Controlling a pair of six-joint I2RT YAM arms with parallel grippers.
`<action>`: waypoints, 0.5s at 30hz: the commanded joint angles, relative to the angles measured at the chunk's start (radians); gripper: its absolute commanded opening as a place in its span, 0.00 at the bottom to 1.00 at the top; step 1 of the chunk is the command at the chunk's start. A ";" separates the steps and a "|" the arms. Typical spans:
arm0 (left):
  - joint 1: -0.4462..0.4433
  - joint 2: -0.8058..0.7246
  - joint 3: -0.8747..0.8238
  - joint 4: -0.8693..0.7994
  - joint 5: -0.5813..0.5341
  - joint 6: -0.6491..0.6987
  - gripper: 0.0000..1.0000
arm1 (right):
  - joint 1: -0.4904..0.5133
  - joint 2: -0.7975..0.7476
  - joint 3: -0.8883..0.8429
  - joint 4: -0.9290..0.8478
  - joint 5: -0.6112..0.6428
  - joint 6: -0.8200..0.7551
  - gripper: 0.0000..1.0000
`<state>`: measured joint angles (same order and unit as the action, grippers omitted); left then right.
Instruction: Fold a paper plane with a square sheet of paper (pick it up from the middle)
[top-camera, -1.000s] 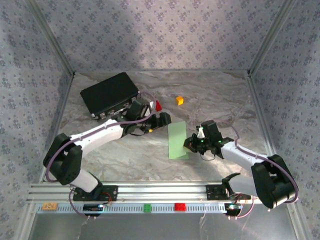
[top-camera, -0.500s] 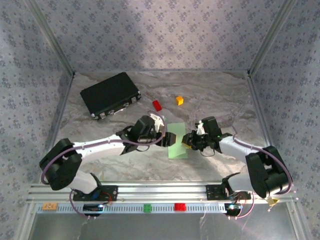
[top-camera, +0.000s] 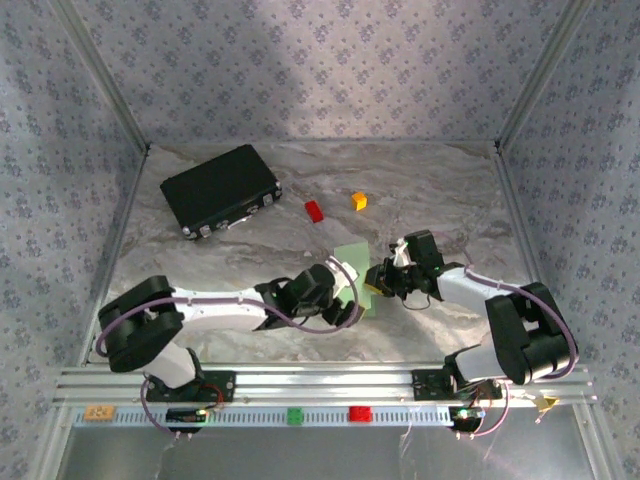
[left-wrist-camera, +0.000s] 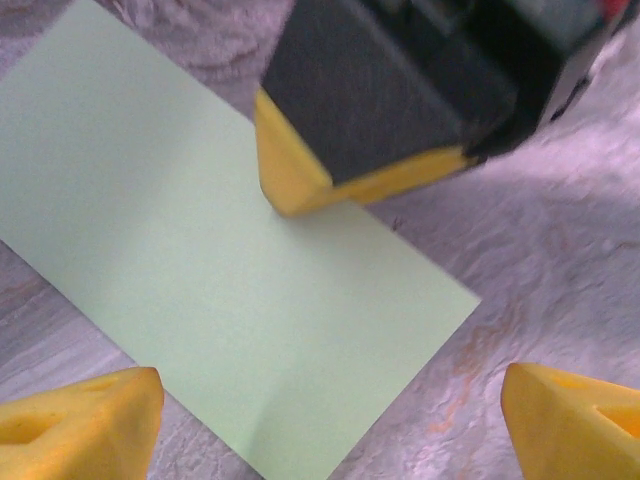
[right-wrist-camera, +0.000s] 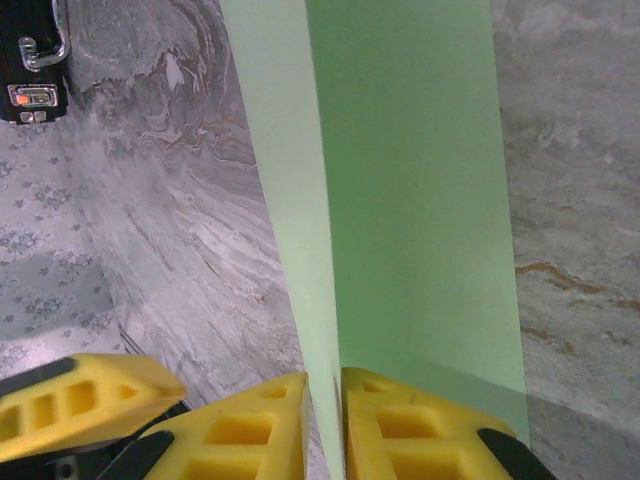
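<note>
While right pincer (right-wrist-camera: 325, 400) pinches the sheet (right-wrist-camera: 400, 200) | left pincer (left-wrist-camera: 325, 425) spread | black case (top-camera: 220, 188) shut

One paper sheet (top-camera: 352, 257). One black case (top-camera: 220, 188), upper left. Two blocks on table (top-camera: 430, 190) – red block (top-camera: 314, 210), orange block (top-camera: 359, 200). Three on bottom rail (top-camera: 250, 414) – tan block (top-camera: 98, 411), green block (top-camera: 295, 416), second red block (top-camera: 359, 413).

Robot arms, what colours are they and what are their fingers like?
Both the left arm and right arm have white tube-shaped links, chunky black joints and thin purple cables looping alongside. Their fingers are bright yellow wedges with little cut-out holes, mounted on black blocks.
</note>
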<state>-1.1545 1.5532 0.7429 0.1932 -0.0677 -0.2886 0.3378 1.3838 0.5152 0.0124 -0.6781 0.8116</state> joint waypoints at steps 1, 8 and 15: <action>-0.052 0.053 0.066 -0.034 -0.094 0.102 0.87 | -0.008 -0.008 0.010 0.016 -0.029 -0.004 0.17; -0.116 0.127 0.125 -0.057 -0.238 0.158 0.87 | -0.012 -0.005 0.017 0.031 -0.038 0.009 0.18; -0.154 0.192 0.180 -0.118 -0.374 0.184 0.82 | -0.013 -0.008 0.023 0.029 -0.035 0.012 0.18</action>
<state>-1.2995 1.7252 0.8921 0.1242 -0.3504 -0.1322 0.3313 1.3838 0.5152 0.0349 -0.6968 0.8154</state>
